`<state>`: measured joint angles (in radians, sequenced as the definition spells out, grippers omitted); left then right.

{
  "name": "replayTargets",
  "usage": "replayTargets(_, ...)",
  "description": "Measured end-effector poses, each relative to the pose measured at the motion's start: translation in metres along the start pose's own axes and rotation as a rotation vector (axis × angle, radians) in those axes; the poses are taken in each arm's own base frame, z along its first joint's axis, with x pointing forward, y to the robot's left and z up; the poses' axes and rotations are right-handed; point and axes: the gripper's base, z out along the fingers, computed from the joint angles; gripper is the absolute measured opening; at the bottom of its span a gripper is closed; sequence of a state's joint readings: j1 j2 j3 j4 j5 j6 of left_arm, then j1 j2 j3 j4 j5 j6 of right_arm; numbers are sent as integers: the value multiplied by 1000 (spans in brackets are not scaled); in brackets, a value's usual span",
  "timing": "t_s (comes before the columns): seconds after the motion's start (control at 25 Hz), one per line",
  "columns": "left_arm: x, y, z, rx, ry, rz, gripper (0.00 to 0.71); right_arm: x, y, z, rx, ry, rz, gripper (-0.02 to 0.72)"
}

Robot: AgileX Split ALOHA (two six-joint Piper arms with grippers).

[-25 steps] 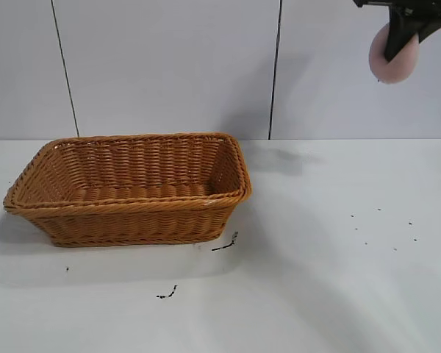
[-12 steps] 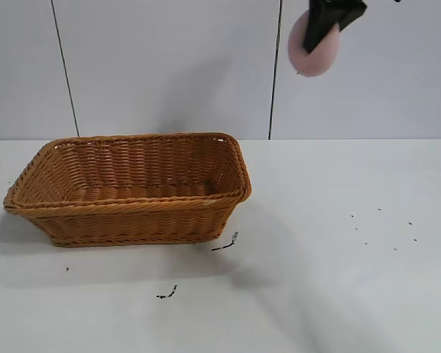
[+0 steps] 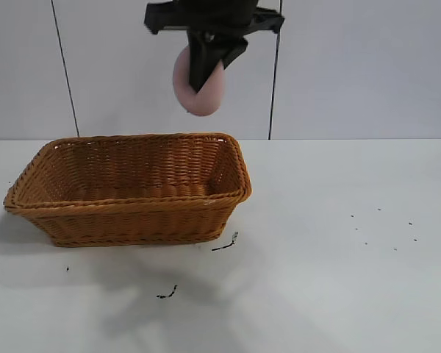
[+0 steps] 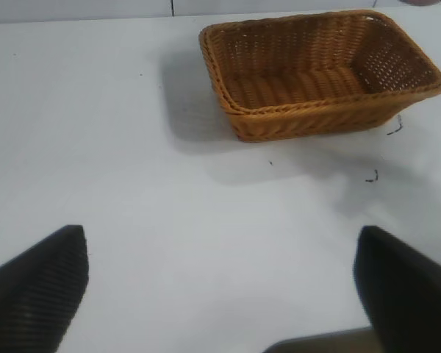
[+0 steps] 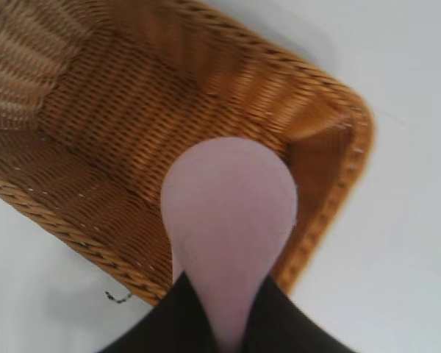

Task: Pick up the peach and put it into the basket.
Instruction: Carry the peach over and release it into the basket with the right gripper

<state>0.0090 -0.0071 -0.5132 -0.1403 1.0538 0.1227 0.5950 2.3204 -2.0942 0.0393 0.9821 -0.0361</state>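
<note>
My right gripper (image 3: 203,70) is shut on the pale pink peach (image 3: 209,94) and holds it in the air, high above the right end of the orange-brown wicker basket (image 3: 132,209). In the right wrist view the peach (image 5: 231,213) hangs between the dark fingers over the basket's inside (image 5: 117,125). The basket holds nothing. My left gripper (image 4: 220,294) is open and empty, well away from the basket (image 4: 320,73), and out of the exterior view.
The white table (image 3: 338,279) has small dark marks in front of the basket (image 3: 224,245) and at the right (image 3: 382,224). A grey panelled wall (image 3: 132,66) stands behind.
My right gripper has carried the peach from the upper right leftward and slightly down, to a spot above the basket's right end.
</note>
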Motion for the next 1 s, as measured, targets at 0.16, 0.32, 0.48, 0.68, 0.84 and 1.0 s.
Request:
replayTargets(0.16,0,0,0,0,0,0,694,7,0,38,-13,14,8,-8)
replayTargets(0.32,0,0,0,0,0,0,694,11,0,57,-17,13,-5,-8)
replayTargets(0.48,0,0,0,0,0,0,694,10,0,58,-23,3,-5,155)
replayTargets(0.68,0,0,0,0,0,0,694,5,1,50,-28,11,-7,620)
replayTargets(0.84,0,0,0,0,0,0,694,-15,2,21,-30,-34,-15,683)
replayTargets(1.0,0,0,0,0,0,0,694,-33,2,-13,-19,-94,-25,688)
